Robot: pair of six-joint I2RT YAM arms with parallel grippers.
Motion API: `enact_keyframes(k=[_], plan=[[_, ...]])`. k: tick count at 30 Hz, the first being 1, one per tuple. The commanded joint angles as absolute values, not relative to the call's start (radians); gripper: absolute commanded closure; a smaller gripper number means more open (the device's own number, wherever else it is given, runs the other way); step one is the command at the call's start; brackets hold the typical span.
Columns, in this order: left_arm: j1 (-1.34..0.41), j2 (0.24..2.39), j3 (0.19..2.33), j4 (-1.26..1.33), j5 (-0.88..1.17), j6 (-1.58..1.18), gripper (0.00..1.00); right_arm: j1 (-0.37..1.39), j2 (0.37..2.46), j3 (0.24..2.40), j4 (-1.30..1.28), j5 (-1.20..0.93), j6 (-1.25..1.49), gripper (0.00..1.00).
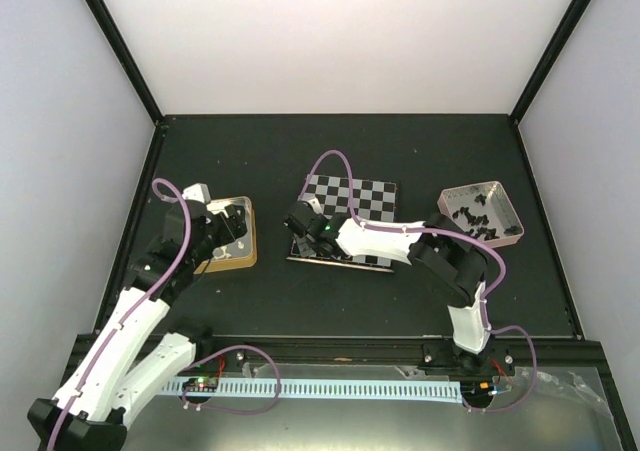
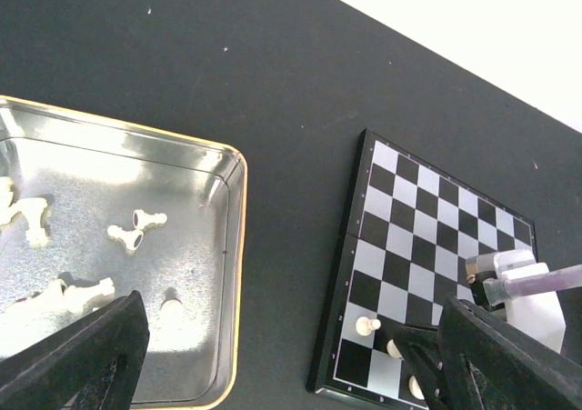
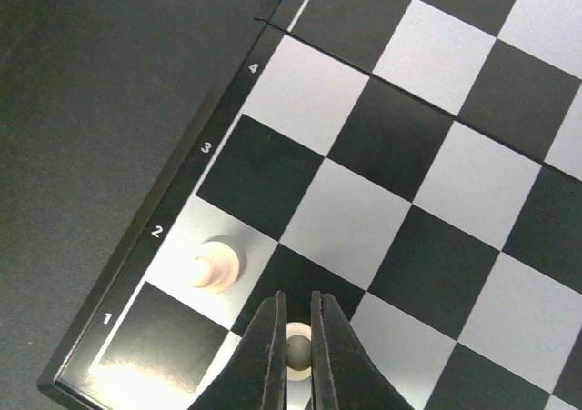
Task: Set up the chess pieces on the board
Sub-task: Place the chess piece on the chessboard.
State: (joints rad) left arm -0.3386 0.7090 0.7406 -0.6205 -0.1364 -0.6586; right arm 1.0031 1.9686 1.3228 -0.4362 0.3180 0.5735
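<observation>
The board [image 1: 352, 195] lies mid-table, chequered black and silvery grey [image 3: 346, 219]. My right gripper [image 3: 296, 308] is shut on the round head of a cream-white pawn [image 3: 297, 348], low over a black square in the board's near-left corner [image 1: 303, 229]. Another white pawn [image 3: 215, 266] stands on the row-2 edge square beside it [image 2: 366, 325]. My left gripper [image 2: 296, 365] is open and empty, hanging over the gold-sided tin [image 2: 238, 246]. Several white pieces [image 2: 136, 233] lie in that tin.
A pinkish-silver tin [image 1: 505, 203] at the right holds several black pieces [image 1: 475, 216]. The gold-sided tin [image 1: 242, 258] sits left of the board under my left wrist. White walls and black frame rails bound the dark table.
</observation>
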Motion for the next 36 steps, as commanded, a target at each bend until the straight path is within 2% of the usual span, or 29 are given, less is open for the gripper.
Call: enact_keyframes(k=[1, 11, 20, 28, 31, 33, 36], plan=[[-0.323, 0.710, 0.729, -0.593, -0.123, -0.658, 0.11, 1.004, 1.989, 1.314, -0.393, 0.327, 0.572, 0.99], [-0.309, 0.736, 0.723, -0.580, -0.108, -0.644, 0.11, 1.003, 2.005, 1.323, -0.395, 0.362, 0.571, 0.94], [-0.288, 0.756, 0.716, -0.572, -0.091, -0.639, 0.10, 1.003, 1.991, 1.349, -0.422, 0.343, 0.566, 0.77], [-0.244, 0.823, 0.728, -0.573, -0.059, -0.608, 0.09, 0.991, 1.880, 1.372, -0.472, 0.312, 0.627, 0.63], [-0.210, 0.897, 0.726, -0.571, -0.026, -0.598, 0.09, 0.976, 1.835, 1.367, -0.490, 0.273, 0.667, 0.61], [-0.178, 0.964, 0.725, -0.564, 0.002, -0.594, 0.16, 0.967, 1.800, 1.346, -0.483, 0.241, 0.683, 0.61], [-0.125, 1.090, 0.746, -0.563, 0.062, -0.585, 0.38, 0.964, 1.763, 1.309, -0.462, 0.202, 0.693, 0.61]])
